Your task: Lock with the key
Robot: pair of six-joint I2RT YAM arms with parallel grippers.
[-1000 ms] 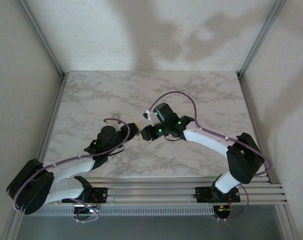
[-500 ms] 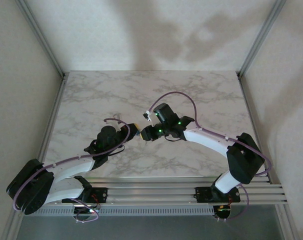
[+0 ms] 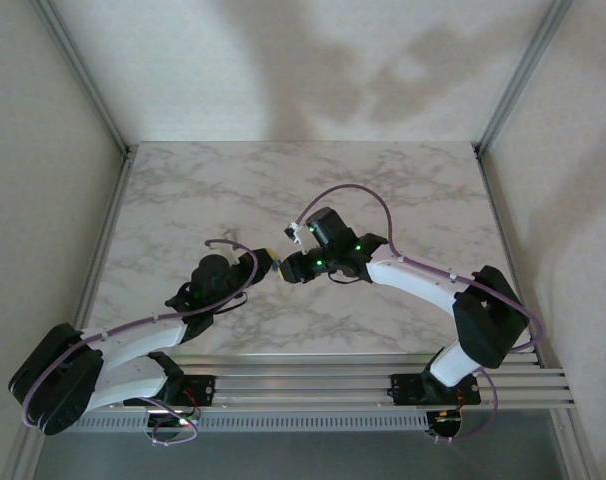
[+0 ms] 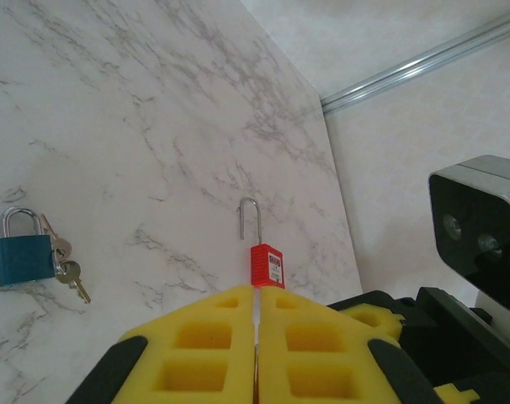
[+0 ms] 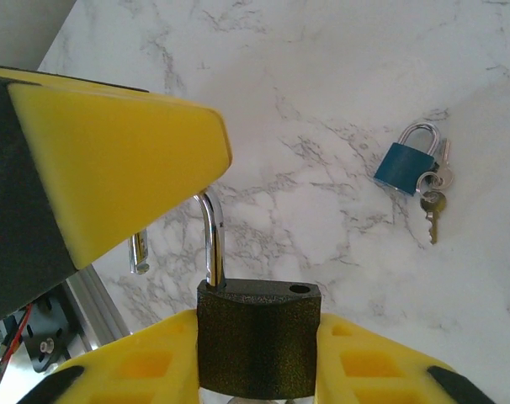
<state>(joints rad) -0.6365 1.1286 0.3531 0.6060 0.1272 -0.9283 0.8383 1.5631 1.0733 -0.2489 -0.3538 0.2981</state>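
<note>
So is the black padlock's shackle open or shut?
Open: the black padlock in the right gripper shows an empty shackle hole; the free leg hangs aside.

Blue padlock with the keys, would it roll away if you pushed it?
Probably not: the blue padlock lies flat on the marble table, so it would likely slide. Its keys lie loose on a ring and would probably drag behind.

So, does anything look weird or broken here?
Nothing looks broken. The odd bit is the dark padlock in the right gripper: its shackle is swung open, with one hole on top empty. The blue padlock lies on the table, looking shut, with its keys.
</note>
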